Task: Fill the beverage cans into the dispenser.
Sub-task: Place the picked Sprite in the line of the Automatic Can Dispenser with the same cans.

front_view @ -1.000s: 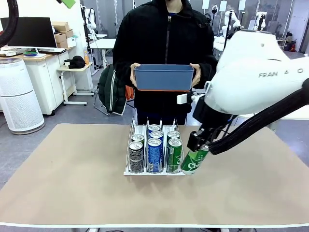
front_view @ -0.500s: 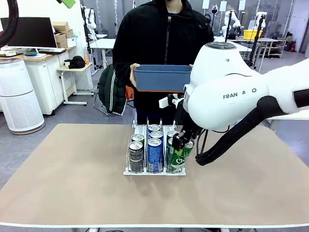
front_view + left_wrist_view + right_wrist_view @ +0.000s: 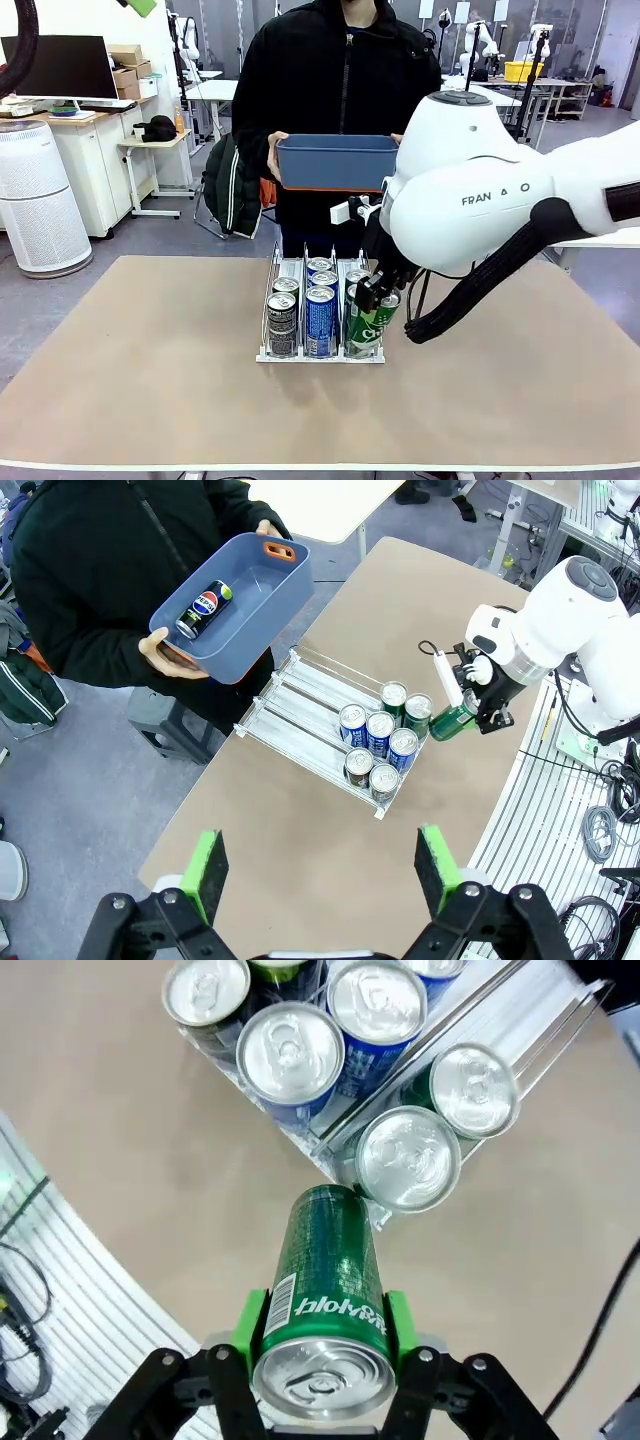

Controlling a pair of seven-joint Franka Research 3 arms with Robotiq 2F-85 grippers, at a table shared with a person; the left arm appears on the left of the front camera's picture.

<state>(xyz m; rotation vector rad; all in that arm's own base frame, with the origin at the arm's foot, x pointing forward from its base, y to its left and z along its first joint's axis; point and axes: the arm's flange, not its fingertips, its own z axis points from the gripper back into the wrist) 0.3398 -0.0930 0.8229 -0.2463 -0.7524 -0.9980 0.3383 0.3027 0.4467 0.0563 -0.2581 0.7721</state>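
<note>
Between the closed green pads (image 3: 398,1322) of the right gripper (image 3: 325,1332) sits a slim green-and-white aluminium can (image 3: 325,1260), long axis tilted, base toward the front right corner of the clear wire-divided plastic dispenser (image 3: 270,292). Its free lane space lies farther back, toward the person (image 3: 340,90); the left gripper (image 3: 322,868) hangs wide open, well off.

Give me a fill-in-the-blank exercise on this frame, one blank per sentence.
The right gripper is shut on a tilted beverage can coloured ___.
The dispenser has ___ blue cans in its middle lane.
The person's blue bin holds ___ Pepsi can.
The left gripper has its jaws ___.
Missing words: green; three; one; open.
</note>
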